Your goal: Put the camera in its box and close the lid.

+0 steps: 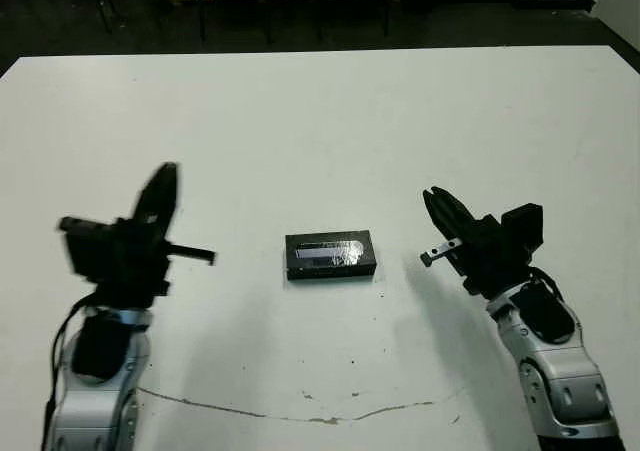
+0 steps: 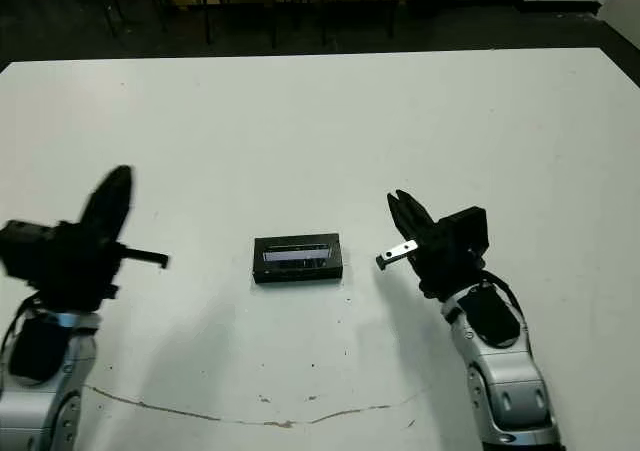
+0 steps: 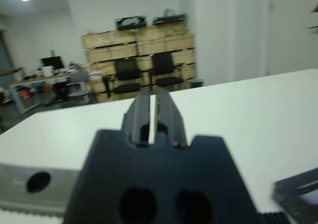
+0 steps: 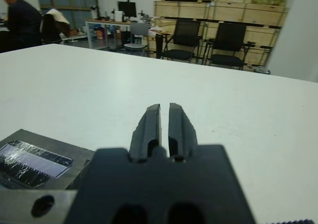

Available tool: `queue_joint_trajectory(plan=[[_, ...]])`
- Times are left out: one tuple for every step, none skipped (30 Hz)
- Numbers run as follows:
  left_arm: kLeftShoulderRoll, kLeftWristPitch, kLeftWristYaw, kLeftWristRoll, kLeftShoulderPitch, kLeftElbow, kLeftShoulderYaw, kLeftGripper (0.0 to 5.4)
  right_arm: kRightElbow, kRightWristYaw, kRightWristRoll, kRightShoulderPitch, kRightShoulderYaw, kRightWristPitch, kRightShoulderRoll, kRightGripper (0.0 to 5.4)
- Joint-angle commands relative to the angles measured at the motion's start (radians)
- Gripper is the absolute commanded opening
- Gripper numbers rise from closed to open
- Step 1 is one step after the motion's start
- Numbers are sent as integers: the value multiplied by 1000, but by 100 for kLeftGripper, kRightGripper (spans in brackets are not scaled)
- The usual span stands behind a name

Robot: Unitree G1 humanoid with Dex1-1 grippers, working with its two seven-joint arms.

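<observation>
A black lid [image 1: 330, 255] with a long glossy pale grey strip lies flat at the middle of the white table [image 1: 320, 121]. It also shows in the right wrist view as the lid [image 4: 35, 159]. The box and the camera are hidden; only black side walls show under the strip. My left gripper [image 1: 165, 179] is raised off the table to the left of the lid, shut and holding nothing; the left fingertips [image 3: 144, 97] nearly touch. My right gripper [image 1: 437, 201] hovers to the right of the lid, also shut and holding nothing.
A thin dark crack line [image 1: 300, 411] runs across the table near its front edge. Black chairs [image 4: 223, 47] and stacked crates stand beyond the far edge. A person [image 4: 20, 20] sits far off at a desk.
</observation>
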Motion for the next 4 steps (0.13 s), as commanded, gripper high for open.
queue_joint_trajectory(plan=[[-12,-96,17,-6,14,120,38,2,19,-11,-12,10,1,-22,12,0],[-22,-126,23,-9,13,148,43,2,24,-9,-15,10,-1,-29,12,0],[-32,-148,31,-14,13,173,47,2,27,-7,-16,10,-3,-33,11,0],[-42,-162,41,-12,13,188,48,2,31,-4,-15,9,-5,-37,10,0]])
